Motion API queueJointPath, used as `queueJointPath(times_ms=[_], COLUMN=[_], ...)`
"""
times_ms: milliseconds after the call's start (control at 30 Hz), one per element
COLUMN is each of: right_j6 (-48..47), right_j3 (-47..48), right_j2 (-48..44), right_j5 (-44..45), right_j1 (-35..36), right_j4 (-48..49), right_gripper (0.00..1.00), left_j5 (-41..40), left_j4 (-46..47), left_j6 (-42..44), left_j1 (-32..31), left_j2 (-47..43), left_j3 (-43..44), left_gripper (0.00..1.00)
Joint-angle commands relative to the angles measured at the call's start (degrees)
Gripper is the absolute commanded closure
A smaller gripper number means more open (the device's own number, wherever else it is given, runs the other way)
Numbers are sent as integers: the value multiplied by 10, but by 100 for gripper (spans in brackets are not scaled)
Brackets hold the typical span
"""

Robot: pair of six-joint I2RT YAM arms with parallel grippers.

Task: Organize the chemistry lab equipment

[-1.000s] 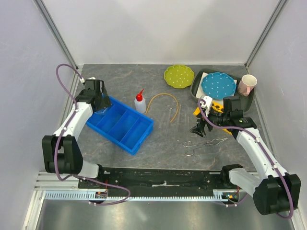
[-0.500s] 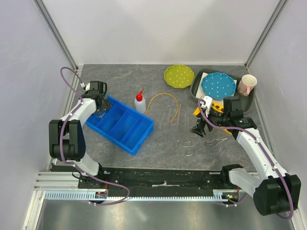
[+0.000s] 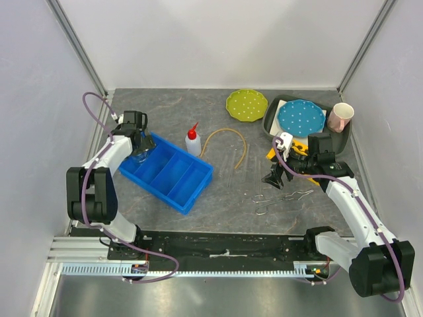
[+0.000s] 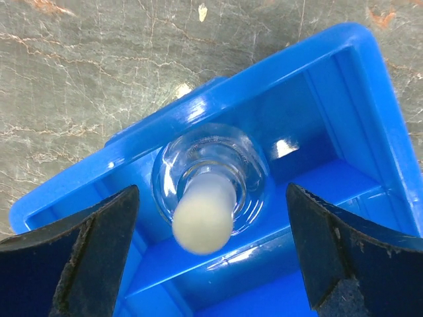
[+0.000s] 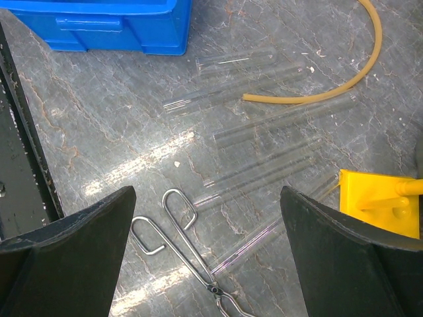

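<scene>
The metal wire tongs (image 5: 210, 285) run off the right wrist view's bottom edge, the tan rubber tube (image 5: 330, 92) off its top. From above, the thin clear glass tubes (image 3: 239, 162) are too faint to count.

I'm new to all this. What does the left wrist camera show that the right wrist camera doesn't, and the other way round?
Only the left wrist view shows the white-stoppered flask, sitting in an end compartment of the blue bin between the spread left fingers.

Only the right wrist view shows the glass tubes, tan rubber tube, wire tongs and a yellow object, all on the table below the spread right fingers.

Both show the blue bin, the grey marbled table and open dark fingers.
</scene>
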Motion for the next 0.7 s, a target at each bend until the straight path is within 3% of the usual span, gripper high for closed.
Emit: queueJointPath(times_ms=[0, 300, 533, 667], right_j6=[-13, -20, -32, -49], right_j3=[-3, -3, -7, -13], right_j2=[-8, -8, -13, -15], right_j5=[-3, -1, -11, -25], right_j1=[-1, -2, -3, -6], right_j4=[12, 11, 8, 2], right_gripper=[2, 2, 2, 2], left_j5=[5, 39, 149, 244], left_j4=[-8, -31, -30, -16], left_j6=[17, 39, 100, 127], left_j1=[0, 1, 1, 1], left_j2=[-24, -87, -211, -306], left_j3=[30, 51, 32, -28], left_gripper=[2, 1, 0, 0])
